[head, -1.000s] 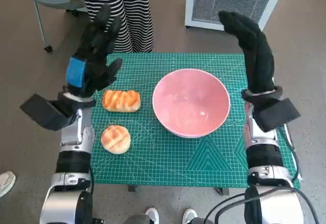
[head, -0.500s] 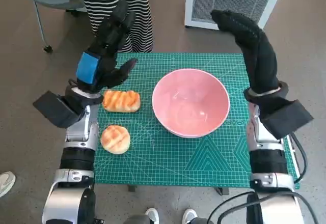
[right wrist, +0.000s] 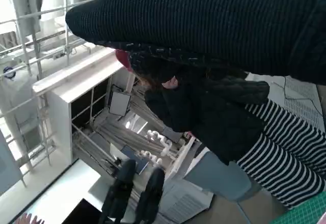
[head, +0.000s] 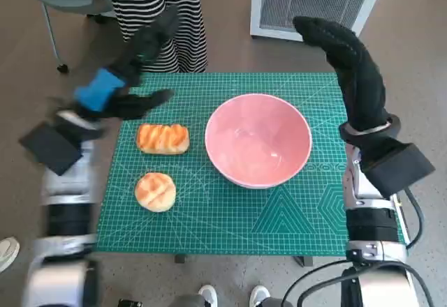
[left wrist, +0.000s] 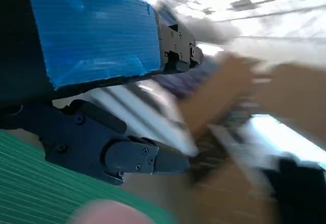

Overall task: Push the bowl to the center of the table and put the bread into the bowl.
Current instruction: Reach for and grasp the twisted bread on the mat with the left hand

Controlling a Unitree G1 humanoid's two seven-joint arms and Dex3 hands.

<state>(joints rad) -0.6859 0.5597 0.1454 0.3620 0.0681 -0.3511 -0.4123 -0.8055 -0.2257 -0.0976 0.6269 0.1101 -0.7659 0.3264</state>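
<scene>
1. Left hand (head: 119,77): black, with a bright blue patch of tape over its back; the close view shows the tape's ragged edge and small screws in the black finger housings.
2. Right hand (head: 349,66): covered in a black knitted glove, ribbed weave plain in the wrist view.
3. Both forearms: pale grey and silver segments, each with a black box-shaped block just below the hand.
4. Black cables loop beside the right forearm, below its block.
</scene>
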